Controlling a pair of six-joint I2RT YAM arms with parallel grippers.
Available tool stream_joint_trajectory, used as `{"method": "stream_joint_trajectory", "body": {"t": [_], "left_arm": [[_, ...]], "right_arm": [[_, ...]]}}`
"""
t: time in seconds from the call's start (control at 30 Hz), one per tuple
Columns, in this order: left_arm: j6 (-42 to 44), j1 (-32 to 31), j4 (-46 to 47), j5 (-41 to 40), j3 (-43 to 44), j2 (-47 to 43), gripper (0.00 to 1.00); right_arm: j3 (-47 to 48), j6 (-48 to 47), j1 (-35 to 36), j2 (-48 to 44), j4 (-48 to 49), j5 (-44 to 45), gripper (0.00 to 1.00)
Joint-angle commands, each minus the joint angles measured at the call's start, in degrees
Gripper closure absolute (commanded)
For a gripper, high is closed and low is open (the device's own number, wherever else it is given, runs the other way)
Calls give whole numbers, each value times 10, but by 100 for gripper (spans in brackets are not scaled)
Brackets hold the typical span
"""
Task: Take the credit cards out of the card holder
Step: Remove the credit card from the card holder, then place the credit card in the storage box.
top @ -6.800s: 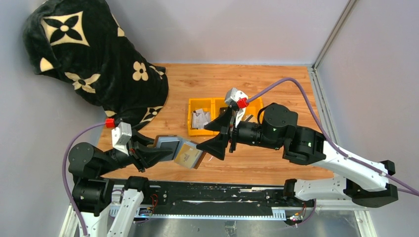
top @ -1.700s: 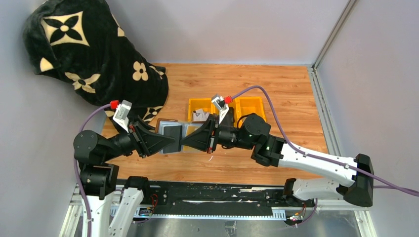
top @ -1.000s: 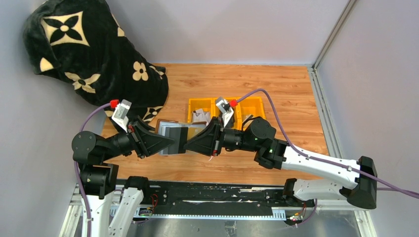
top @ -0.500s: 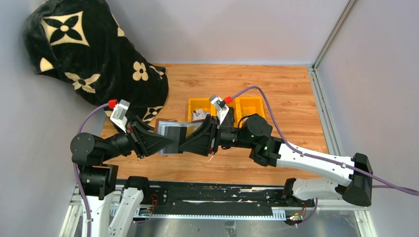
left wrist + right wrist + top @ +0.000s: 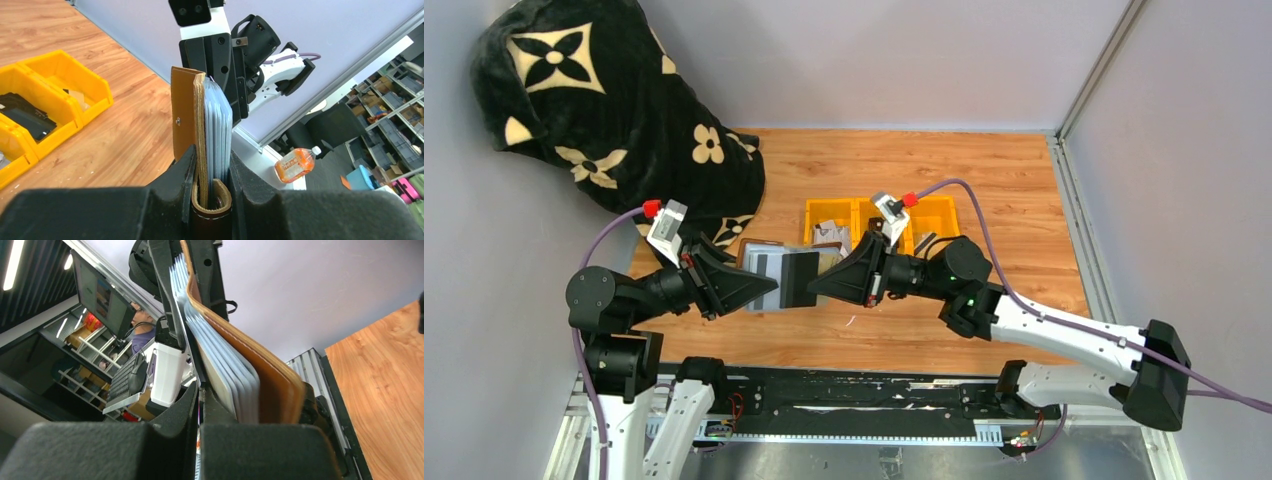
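Note:
The brown leather card holder (image 5: 760, 262) is held above the table, and my left gripper (image 5: 766, 289) is shut on its folded end. In the left wrist view the holder (image 5: 187, 110) stands upright between the fingers (image 5: 175, 185), its grey sleeves facing the right arm. My right gripper (image 5: 817, 283) is shut on a dark credit card (image 5: 800, 280) that sticks out of the holder's right side. In the right wrist view the jaws (image 5: 200, 397) are pressed together with only a thin edge between them. The holder's sleeves and brown cover (image 5: 272, 385) lie just beyond them.
A yellow three-compartment tray (image 5: 816, 212) stands behind the grippers, with pale slips in its left bin and a small black object (image 5: 25, 117) in another. A black flowered blanket (image 5: 604, 120) is heaped at the back left. Grey walls close in the table.
My right gripper has shut and drawn back to the right, and a dark card now shows between it and the holder. The left gripper has kept its hold, almost still.

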Motion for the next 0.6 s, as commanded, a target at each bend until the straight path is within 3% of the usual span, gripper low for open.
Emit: {"method": "stream_joint_trajectory", "body": {"t": [0.0, 0.1, 0.33, 0.57], "left_arm": [[48, -9, -30, 37, 44, 3, 100], [84, -9, -61, 22, 49, 8, 100], [243, -9, -189, -83, 69, 15, 100], [329, -9, -241, -165, 80, 21, 100]], "right_arm": [[-56, 22, -49, -42, 19, 33, 100], [-71, 5, -75, -81, -20, 14, 100], [-62, -72, -193, -181, -277, 3, 100], [-47, -126, -327, -163, -464, -10, 100]]}}
